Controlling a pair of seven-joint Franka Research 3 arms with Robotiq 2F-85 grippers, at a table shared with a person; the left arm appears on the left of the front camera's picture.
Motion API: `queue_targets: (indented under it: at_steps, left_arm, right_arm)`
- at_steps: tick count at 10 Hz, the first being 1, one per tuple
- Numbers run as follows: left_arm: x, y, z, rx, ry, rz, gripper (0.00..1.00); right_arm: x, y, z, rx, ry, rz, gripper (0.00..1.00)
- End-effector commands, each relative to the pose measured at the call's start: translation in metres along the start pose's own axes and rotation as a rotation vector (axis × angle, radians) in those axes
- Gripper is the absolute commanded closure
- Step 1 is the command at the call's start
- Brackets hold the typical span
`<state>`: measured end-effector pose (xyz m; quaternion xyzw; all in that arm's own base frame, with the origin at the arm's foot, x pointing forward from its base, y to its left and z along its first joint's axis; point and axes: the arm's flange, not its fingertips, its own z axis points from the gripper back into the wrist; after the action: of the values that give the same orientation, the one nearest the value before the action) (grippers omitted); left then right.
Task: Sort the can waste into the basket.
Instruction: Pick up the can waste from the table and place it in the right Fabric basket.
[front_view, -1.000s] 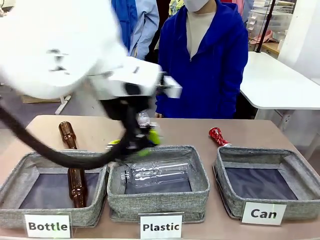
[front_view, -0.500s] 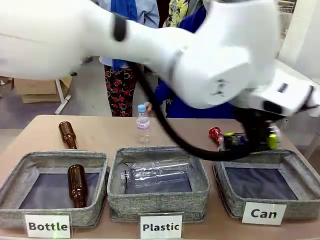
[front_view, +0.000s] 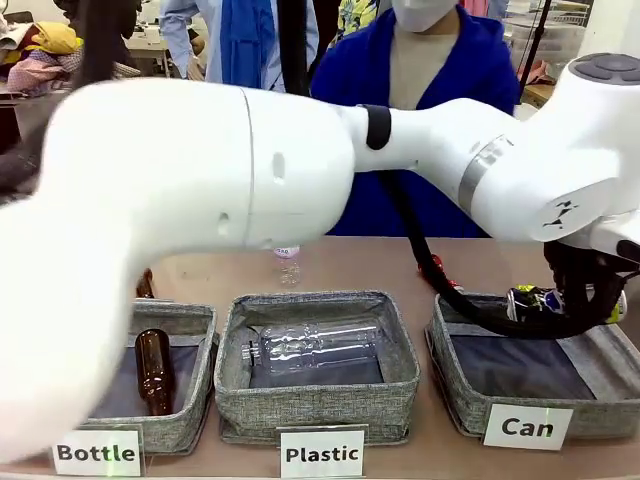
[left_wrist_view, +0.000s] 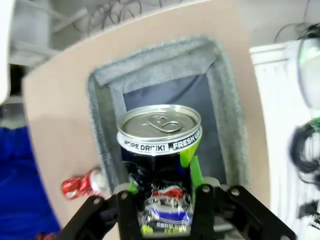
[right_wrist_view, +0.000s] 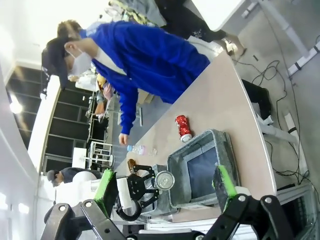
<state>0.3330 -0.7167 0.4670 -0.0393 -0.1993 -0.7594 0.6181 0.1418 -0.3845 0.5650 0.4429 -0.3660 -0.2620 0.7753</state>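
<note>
Dark blue-black can, front view: you see left pincer clamped on it, hanging above "Can" basket. Crushed red can lies on bench, just behind basket's far-left corner.
Left wrist view: green pads grip can's sides, silver top facing you, basket's dark lining below.
Right wrist view: right pincer spread wide, nothing between fingers, well clear of bench.

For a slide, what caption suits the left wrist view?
Left gripper holds a dark drink can above the grey basket; crushed red can lies beside it.
</note>
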Motion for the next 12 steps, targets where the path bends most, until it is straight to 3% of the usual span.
queue_targets:
  at_steps: [1,3,4,5,10,12]
  left_arm:
    - [0.021,0.025,0.001,-0.015,0.021,-0.004,0.59]
    - [0.019,0.023,0.001,-0.01,0.029,0.009,0.59]
    - [0.018,0.024,0.003,-0.023,0.029,0.002,0.5]
    - [0.017,0.025,0.004,-0.021,0.032,-0.008,0.03]
    - [0.013,0.026,0.01,-0.021,0.026,-0.004,0.0]
    - [0.0,0.023,0.02,-0.075,0.082,0.009,0.0]
  right_arm:
    - [0.001,0.004,0.001,-0.003,-0.03,-0.011,0.0]
    - [0.001,0.004,0.001,-0.003,-0.03,-0.011,0.0]
    - [0.001,0.004,0.001,-0.003,-0.03,-0.011,0.0]
    - [0.001,0.004,0.001,-0.003,-0.03,-0.011,0.0]
    - [0.001,0.004,0.001,-0.003,-0.03,-0.011,0.0]
    - [0.0,0.002,0.001,-0.009,-0.005,-0.002,0.0]
